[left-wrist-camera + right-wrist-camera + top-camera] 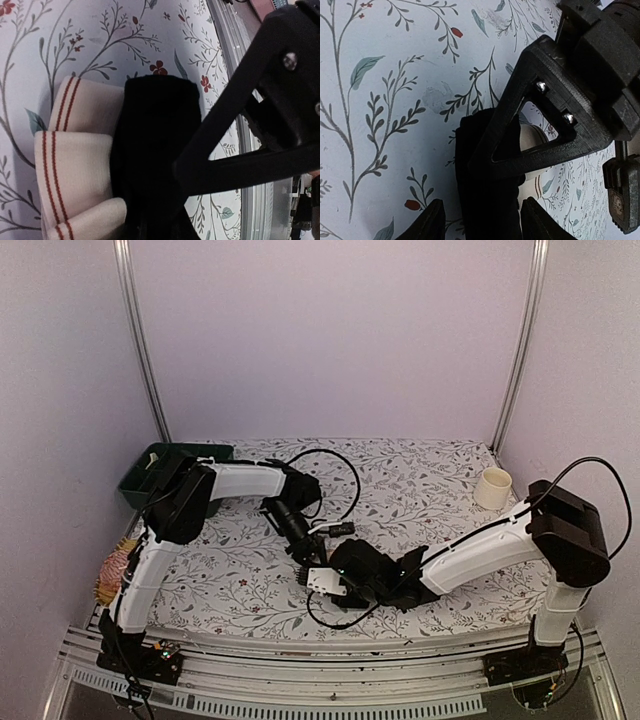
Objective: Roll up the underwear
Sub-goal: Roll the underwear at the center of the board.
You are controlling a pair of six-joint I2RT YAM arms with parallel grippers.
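Observation:
The underwear lies near the table's front middle: a black rolled piece next to a cream piece with red stripes. My left gripper comes down on the black roll from behind and is shut on it; one of its fingers crosses the roll in the right wrist view. My right gripper stands open astride the same roll, a fingertip on either side with small gaps. One of its fingers shows in the left wrist view.
A dark green tray stands at the back left. A pink knitted ball rests at the left edge. A cream cup stands at the back right. A black cable loops over the cloth. The metal front rail runs close by.

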